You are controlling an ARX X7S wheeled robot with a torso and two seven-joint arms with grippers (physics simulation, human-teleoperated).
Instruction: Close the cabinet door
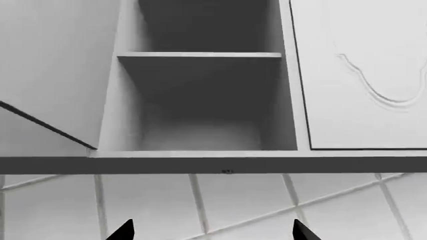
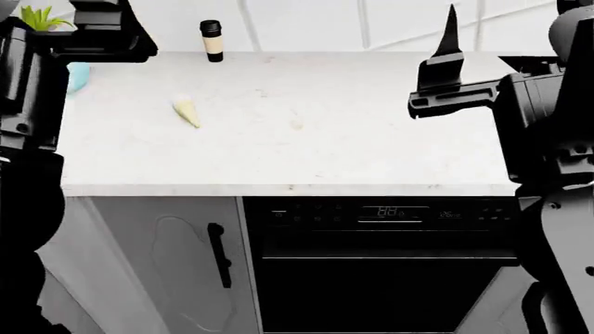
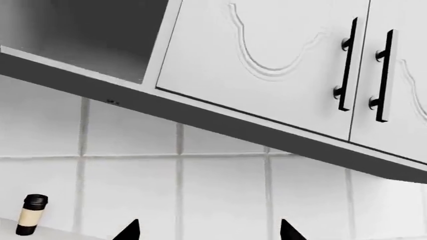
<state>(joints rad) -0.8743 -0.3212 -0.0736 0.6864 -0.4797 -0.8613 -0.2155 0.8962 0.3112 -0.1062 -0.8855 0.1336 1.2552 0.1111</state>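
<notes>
- Above the counter [image 2: 278,139], the wall cabinet [image 1: 200,100] stands open in the left wrist view: its door [image 1: 47,75] is swung out to one side, baring a shelf [image 1: 199,56] and the grey inside.
- Beside the open bay, a closed door [image 1: 363,70] with a curved moulding; the right wrist view shows two closed doors with black bar handles [image 3: 345,65].
- White tiled wall [image 3: 180,190] runs under the cabinet.
- Below the counter, a dark oven [image 2: 385,264] with a lit display, its digits too blurred to read, and a lower door with a black handle [image 2: 219,255].
- Left gripper [image 1: 212,231]: two dark tips well apart, holding nothing.
- Right gripper [image 3: 208,230]: tips likewise spread, empty, raised over the counter.
- On the counter: a black-capped bottle [image 2: 211,40], no label legible, a pale cone-shaped thing [image 2: 186,110], a blue object [image 2: 78,75] and a green plant [image 2: 39,17] at the far left.
</notes>
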